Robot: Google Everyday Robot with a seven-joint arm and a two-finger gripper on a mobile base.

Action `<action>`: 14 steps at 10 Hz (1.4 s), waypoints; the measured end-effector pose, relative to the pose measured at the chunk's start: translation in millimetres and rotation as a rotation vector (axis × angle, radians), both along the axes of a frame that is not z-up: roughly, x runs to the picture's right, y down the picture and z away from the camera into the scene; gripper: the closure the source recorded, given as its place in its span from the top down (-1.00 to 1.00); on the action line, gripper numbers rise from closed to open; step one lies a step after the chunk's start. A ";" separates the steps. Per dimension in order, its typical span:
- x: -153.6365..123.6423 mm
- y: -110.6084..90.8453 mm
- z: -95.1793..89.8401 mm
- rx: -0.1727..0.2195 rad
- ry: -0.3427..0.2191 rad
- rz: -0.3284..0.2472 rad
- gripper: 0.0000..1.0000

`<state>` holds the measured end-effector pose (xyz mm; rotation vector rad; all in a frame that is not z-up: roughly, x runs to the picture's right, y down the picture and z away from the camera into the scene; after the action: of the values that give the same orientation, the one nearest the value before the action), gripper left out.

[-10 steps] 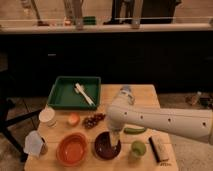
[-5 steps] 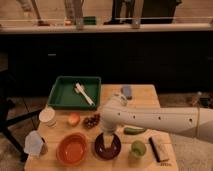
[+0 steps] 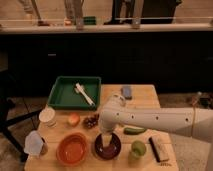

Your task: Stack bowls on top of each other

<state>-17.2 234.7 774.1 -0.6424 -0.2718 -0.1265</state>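
Note:
The orange bowl sits at the front left of the wooden table. The dark maroon bowl sits just right of it, the two side by side and apart. My white arm comes in from the right and bends down over the maroon bowl. My gripper points down into that bowl, at its inside near the back rim.
A green tray with a white utensil stands at the back left. Near the bowls lie a small orange fruit, dark grapes, a green cup, a cucumber-like vegetable, a dark bar, a white container and a blue-grey object.
My arm has shifted slightly left and down, keeping the gripper over the maroon bowl. The bowls have not moved.

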 end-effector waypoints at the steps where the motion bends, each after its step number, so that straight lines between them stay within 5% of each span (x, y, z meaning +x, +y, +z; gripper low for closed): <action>1: 0.3 -0.7 3.9 -0.001 0.000 0.000 0.60; 10: 12.3 -7.1 29.5 -0.021 0.022 -0.005 0.55; 14: 12.2 -7.9 31.1 -0.020 0.016 -0.006 -0.16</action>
<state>-5.0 226.8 805.2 -0.6639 -0.2561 -0.1245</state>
